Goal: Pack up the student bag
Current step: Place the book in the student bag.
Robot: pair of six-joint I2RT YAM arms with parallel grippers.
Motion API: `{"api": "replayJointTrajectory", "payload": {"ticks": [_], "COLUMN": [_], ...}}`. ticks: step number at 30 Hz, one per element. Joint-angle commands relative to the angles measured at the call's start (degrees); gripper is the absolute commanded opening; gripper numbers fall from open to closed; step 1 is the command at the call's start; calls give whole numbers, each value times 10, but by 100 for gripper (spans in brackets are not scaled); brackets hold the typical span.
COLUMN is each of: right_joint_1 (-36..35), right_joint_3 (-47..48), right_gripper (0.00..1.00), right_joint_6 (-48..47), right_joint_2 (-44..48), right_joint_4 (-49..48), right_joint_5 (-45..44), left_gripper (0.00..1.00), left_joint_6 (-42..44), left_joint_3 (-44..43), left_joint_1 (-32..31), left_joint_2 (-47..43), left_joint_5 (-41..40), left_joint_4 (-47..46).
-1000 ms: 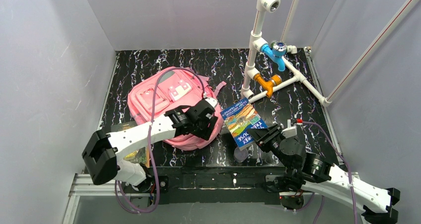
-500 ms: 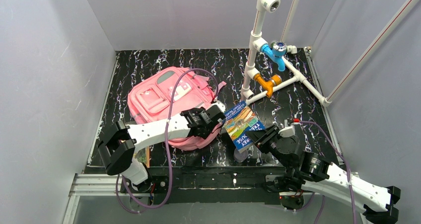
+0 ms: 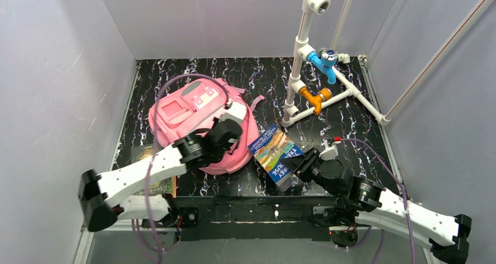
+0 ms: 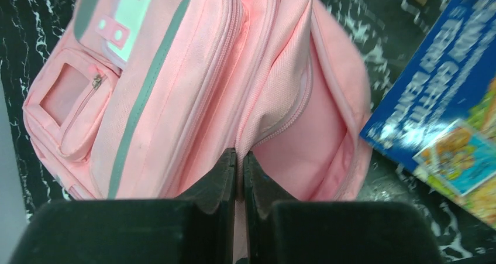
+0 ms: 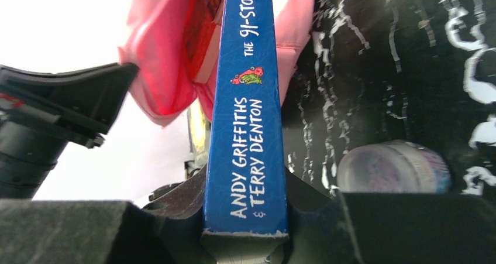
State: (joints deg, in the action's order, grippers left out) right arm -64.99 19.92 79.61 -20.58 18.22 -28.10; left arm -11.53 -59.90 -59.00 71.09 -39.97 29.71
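The student bag (image 3: 187,109) lies open-mouthed on the counter (image 3: 327,129). The left gripper (image 4: 238,161) is clenched on the edge of its opening. Just right of the bag, the right gripper (image 5: 245,214) grasps a blue book (image 3: 275,153).

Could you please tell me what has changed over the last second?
The left gripper swung from beside the book back onto the student bag and closed on its opening's rim. The right gripper carried the book slightly left and nearer. Its hold and the pipe frame are unchanged.
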Motion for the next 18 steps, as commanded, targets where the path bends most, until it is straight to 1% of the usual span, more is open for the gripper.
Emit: {"api": "replayJointTrajectory", "payload": {"ticks": [1, 3, 5, 6, 7, 9, 15, 18], "right_joint_1": [-2, -2, -3, -2, -2, -2, -2, -2], "right_joint_3": [-3, -28, -40, -35, -23, 4, 20, 25], "right_gripper": [1, 1, 1, 1, 1, 1, 1, 1], "right_joint_6": [9, 29, 37, 34, 26, 21, 44, 49], "right_joint_2": [-35, -76, -130, -155, -176, -209, -277, -302], "right_joint_4": [-197, -310, -422, -451, -463, -454, -513, -534], "right_joint_5": [88, 141, 189, 207, 215, 213, 178, 147], "left_gripper": [0, 0, 0, 0, 0, 0, 0, 0], "left_joint_6": [0, -4, -7, -5, -4, -9, -9, -10], "left_joint_3": [41, 54, 55, 52, 47, 37, 38, 39], "left_joint_1": [5, 6, 7, 7, 7, 7, 7, 7], "left_joint_2": [-122, -155, -173, -177, -177, -175, -192, -203], "left_joint_5": [-41, -16, -2, 3, 3, 2, 7, 10], "left_joint_4": [-105, -139, -152, -150, -143, -124, -116, -113]}}
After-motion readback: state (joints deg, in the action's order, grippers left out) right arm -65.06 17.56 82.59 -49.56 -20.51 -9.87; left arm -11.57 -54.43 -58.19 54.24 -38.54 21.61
